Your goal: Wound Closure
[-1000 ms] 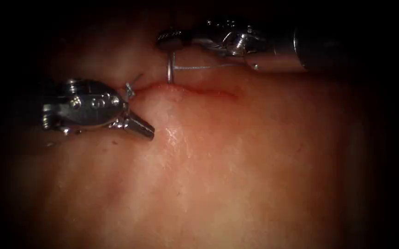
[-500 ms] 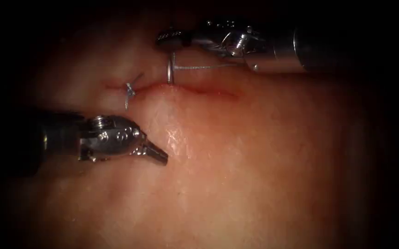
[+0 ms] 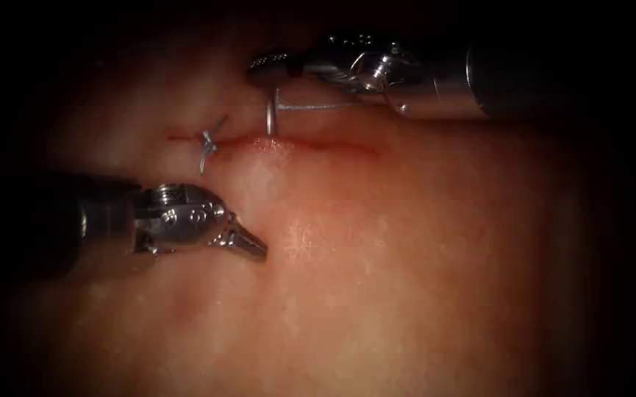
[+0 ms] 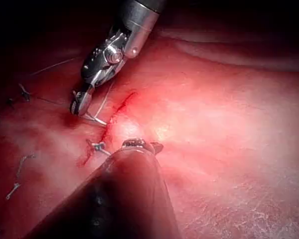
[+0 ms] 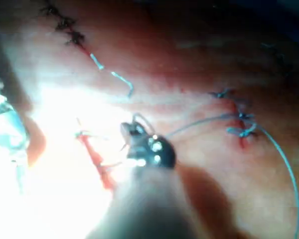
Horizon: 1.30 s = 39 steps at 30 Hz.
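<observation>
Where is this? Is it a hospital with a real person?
Probably not: it looks like a practice bench. Two robot tools work over a slab of tissue with a cut. The right tool holds a curved needle that enters the tissue at the cut; the left tool holds nothing. A knotted stitch sits nearby.

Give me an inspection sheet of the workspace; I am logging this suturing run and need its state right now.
Surface: tissue with a cut running left to right.
Job's things: needle stands at the cut, its lower end in the tissue; thread trails from it; a tied knot sits at the cut's left end.
Clutter: cut ends of thread lie on the tissue.
Grippers: right tool holds the needle's upper end; left tool is shut, holding nothing, below the cut.
Cables: nothing seen.
Surroundings: dark.
</observation>
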Available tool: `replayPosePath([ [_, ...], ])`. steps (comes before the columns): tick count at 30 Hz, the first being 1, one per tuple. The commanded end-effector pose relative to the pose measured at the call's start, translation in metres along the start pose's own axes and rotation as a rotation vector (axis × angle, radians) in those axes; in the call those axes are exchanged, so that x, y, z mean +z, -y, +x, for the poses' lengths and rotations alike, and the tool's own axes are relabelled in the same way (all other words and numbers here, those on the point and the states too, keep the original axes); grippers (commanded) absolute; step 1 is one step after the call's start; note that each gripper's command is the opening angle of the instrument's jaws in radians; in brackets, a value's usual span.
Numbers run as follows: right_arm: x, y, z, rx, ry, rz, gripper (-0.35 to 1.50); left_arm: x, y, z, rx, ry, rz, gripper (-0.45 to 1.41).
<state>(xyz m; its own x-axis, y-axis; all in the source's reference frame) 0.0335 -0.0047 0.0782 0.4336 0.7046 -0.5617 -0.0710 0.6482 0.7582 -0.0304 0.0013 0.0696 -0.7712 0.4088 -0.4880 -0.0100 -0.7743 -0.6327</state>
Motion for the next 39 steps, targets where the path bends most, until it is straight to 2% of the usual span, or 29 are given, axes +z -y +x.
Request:
replayPosePath([
  [1,0.0007,-0.0003,0.0005,-0.002,-0.001,0.008,-0.35,0.0007,0.0009,0.0000,-0.001,0.001,0.002,-0.15],
  [22,0.0009,0.0011,0.0003,0.024,0.030,0.080,-0.35,0.0006,0.0024,-0.0014,-0.011,-0.001,-0.007,-0.20],
  [32,0.0009,0.0034,0.0005,0.030,0.049,0.127,-0.35,0.0003,0.0024,-0.0016,-0.009,-0.001,-0.010,-0.20],
  [39,0.0007,0.0050,0.0004,0.131,0.089,0.194,-0.35,0.0001,0.0026,-0.0018,-0.005,0.000,-0.013,-0.21],
])
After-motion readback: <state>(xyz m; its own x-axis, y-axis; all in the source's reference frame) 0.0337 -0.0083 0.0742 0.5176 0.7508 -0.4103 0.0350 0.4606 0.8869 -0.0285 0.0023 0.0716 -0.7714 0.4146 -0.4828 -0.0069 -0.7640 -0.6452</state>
